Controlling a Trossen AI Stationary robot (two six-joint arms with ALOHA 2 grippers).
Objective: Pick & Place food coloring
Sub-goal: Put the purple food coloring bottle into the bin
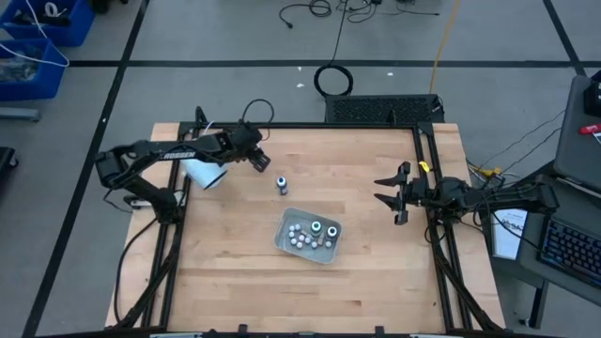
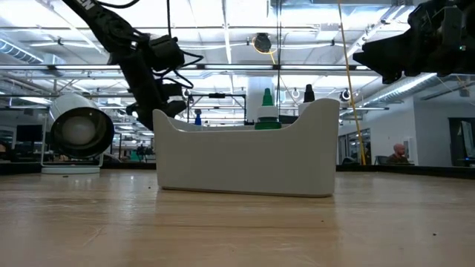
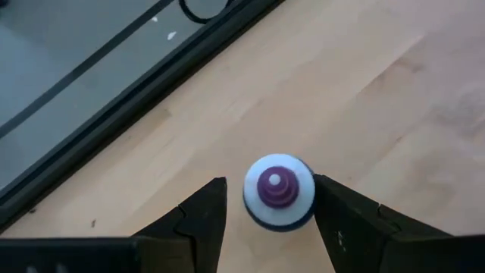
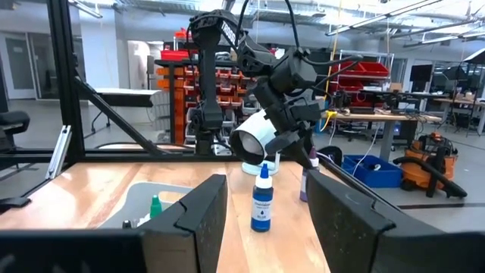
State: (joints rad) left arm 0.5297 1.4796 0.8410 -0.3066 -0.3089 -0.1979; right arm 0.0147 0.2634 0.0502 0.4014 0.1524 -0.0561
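Observation:
My left gripper (image 1: pixel 260 161) is open left of the middle of the table. It hangs over a small upright bottle with a purple tip (image 3: pixel 278 192), one finger on each side. This bottle also shows in the right wrist view (image 4: pixel 306 183), standing on the table. A blue bottle (image 1: pixel 281 184) stands upright on the table just right of it. Two more bottles (image 1: pixel 324 229) stand in the white tray (image 1: pixel 285 225); the low view shows a green tip (image 2: pixel 267 102) and a dark one (image 2: pixel 308 93). My right gripper (image 1: pixel 394 194) is open and empty at the right.
A large white cup (image 1: pixel 205 173) lies on its side under my left arm, also in the low view (image 2: pixel 78 133). Several small white-capped vials (image 1: pixel 299 237) lie in the tray. Bare wood lies along the table's near side.

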